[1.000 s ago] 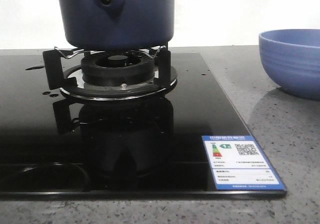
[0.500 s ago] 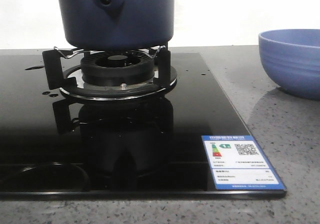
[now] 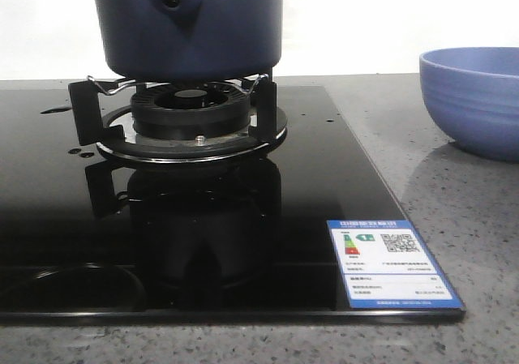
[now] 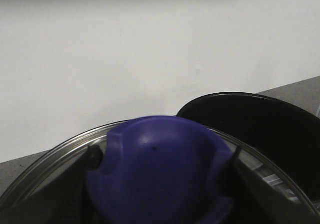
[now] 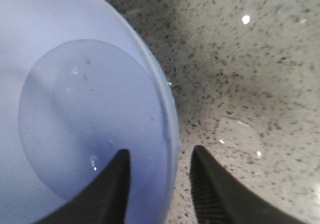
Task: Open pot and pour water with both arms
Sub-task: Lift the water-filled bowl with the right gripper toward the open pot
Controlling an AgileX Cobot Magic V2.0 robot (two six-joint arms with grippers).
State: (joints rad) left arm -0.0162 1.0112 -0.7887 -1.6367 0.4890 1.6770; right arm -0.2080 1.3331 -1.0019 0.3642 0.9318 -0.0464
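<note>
Speckled counter (image 3: 478, 242) holds the bowl (image 5: 75, 109), right fingers (image 5: 212, 189) straddling its rim; left fingers (image 4: 250, 184) clamp the lid knob (image 4: 160, 171).

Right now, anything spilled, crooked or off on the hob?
Mostly fine: the pot sits level on the burner stand. A few droplets dot the black glass hob at the back left. The bowl is upright.

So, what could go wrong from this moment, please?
1. The left gripper has its fingers on either side of the lid knob; a weak hold might let the glass lid drop.
2. The right gripper straddles the rim of the bowl; pulling might tip it.
3. The pot sits on thin burner supports and could shift.
</note>
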